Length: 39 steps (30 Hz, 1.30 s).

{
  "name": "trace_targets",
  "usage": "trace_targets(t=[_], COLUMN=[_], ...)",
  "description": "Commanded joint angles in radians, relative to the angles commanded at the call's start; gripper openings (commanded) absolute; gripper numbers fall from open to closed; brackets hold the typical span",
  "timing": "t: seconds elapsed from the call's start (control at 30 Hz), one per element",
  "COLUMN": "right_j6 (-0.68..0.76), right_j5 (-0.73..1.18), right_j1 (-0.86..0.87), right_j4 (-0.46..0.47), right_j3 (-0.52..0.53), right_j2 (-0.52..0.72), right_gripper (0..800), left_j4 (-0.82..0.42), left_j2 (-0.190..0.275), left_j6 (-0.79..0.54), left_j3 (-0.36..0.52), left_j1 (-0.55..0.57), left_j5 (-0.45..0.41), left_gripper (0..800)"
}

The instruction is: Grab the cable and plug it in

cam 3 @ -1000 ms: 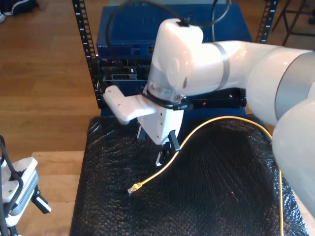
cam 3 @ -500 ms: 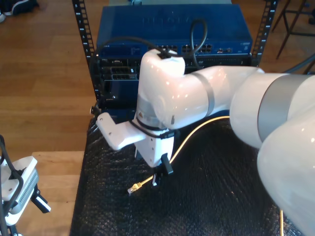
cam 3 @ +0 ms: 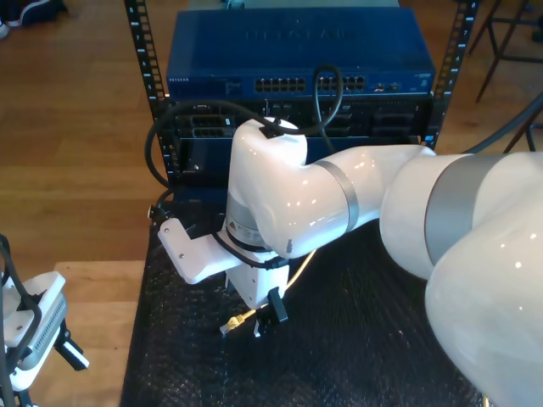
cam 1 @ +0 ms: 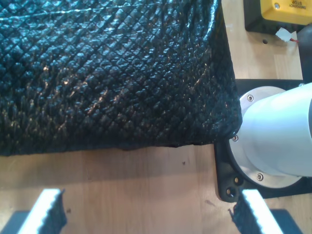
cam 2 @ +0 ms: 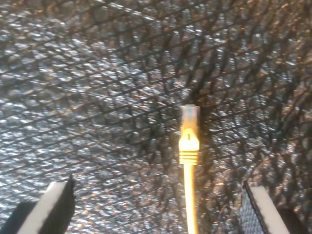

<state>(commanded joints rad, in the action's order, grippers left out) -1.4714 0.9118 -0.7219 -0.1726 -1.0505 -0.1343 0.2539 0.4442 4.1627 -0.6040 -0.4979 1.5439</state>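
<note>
With second gripper (cam 2: 155, 204) spread wide over the cable (cam 2: 189, 185) at lower centre of the second wrist view, descend straight, centre boot behind plug (cam 2: 189, 116), close gently; first gripper (cam 1: 148, 214) idle, open.

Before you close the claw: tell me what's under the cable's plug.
The plug lies on the black quilted mat, between my second claw's open fingers. Whatever is beneath the mat is covered.

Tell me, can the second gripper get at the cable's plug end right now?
Probably yes. My second gripper hangs open right over the cable, the plug between its fingers, lying free on the black mat with nothing over it.
</note>
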Motion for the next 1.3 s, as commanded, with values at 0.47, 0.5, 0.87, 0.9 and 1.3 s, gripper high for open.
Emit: trace_targets(t=[0.47, 0.5, 0.87, 0.9, 1.3], right_j6=[0.037, 0.035, 0.04, 0.04, 0.04], right_j5=[-0.091, -0.098, -0.153, -0.157, -0.158], right_j1=[-0.025, -0.025, -0.026, -0.026, -0.025], right_j4=[0.06, 0.06, 0.06, 0.061, 0.064], right_j3=[0.023, 0.025, 0.025, 0.026, 0.028], right_j2=[-0.051, -0.054, -0.094, -0.094, -0.094], right_gripper=[782, 783, 782, 781, 646], left_j4=[0.0, 0.0, 0.0, 0.0, 0.0], left_j2=[-0.012, -0.012, -0.012, -0.012, -0.021], left_j6=[-0.002, 0.0, -0.002, -0.002, 0.0], left_j3=[0.0, 0.0, 0.0, 0.002, 0.0], left_j1=[0.002, 0.002, 0.002, 0.002, 0.003], left_j5=[-0.002, -0.002, -0.002, -0.002, 0.0], left_gripper=[800, 800, 800, 800, 800])
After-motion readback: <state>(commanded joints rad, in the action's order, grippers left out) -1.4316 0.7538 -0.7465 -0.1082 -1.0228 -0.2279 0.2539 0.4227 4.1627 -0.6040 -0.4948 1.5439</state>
